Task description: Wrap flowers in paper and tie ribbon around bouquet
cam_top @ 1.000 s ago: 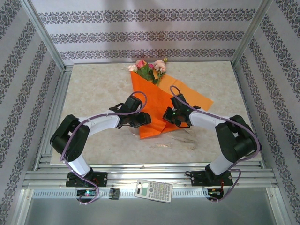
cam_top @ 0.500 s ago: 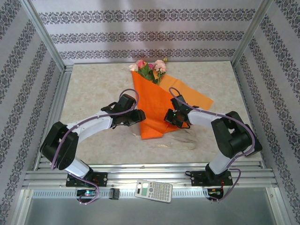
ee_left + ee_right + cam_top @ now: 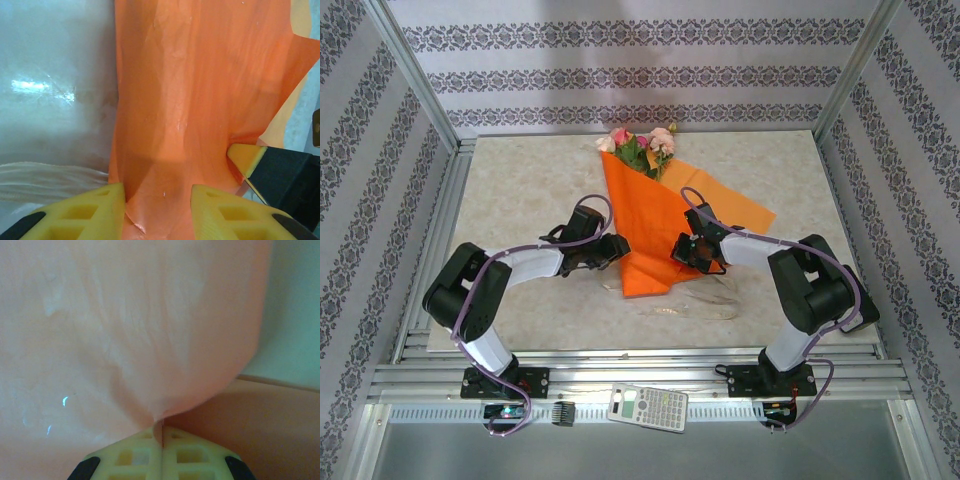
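**A:** Where is the large, creased, bright orange paper sheet (image 3: 655, 235)?

**B:** Mid-table on the pale marbled tabletop (image 3: 510, 200). It is folded into a cone with the wide end far and the narrow end near. The small pink and cream roses on green stems (image 3: 642, 146) poke out at the far end.

**A:** And the left gripper (image 3: 157, 200)?

**B:** It is at the cone's left edge, towards the narrow end. Its yellow fingers stand apart with a fold of the sheet between them. Whether they squeeze it, I cannot tell.

**A:** The right gripper (image 3: 161, 432)?

**B:** It is on the sheet's right side, jaws together and pinching a pucker of the orange paper sheet.

**A:** The thin, pale beige raffia ribbon (image 3: 50, 177)?

**B:** It lies loose on the tabletop, just beside the cone's narrow end, on its near side.
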You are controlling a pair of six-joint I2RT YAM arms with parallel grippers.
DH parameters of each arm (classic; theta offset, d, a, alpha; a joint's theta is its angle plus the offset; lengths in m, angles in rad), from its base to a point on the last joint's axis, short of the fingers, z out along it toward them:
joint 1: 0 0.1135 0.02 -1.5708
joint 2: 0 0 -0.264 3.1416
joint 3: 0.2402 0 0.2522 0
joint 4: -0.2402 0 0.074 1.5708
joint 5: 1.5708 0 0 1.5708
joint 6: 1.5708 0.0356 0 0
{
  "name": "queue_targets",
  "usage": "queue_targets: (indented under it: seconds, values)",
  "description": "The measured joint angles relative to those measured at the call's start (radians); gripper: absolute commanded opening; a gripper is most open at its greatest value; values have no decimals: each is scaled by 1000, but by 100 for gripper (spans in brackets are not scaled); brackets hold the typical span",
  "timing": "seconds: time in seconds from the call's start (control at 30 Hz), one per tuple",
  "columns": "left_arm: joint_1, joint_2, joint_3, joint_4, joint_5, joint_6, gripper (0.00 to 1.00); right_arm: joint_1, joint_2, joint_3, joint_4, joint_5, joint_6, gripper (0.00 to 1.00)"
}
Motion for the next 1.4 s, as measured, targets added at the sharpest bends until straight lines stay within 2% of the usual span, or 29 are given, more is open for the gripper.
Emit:
queue_targets:
  seconds: [0.1, 0.23, 0.33, 0.6, 1.1, 1.4]
  values:
    - [0, 8, -22, 26, 7, -13, 38, 0, 3, 0, 2, 0, 0, 0]
    - [0, 9, -26, 26, 0, -21, 49, -6, 8, 3, 2, -9, 0, 0]
    - [0, 9, -28, 26, -8, -24, 50, -6, 13, 7, 2, -11, 0, 0]
    - [0, 9, -54, 48, -8, -38, 45, -7, 34, 35, 0, -17, 0, 0]
    - [0, 9, -67, 73, -9, -59, 45, -26, 78, 115, -2, -19, 0, 0]
    - [0, 10, -67, 121, -8, -80, 35, -44, 89, 126, -10, -20, -1, 0]
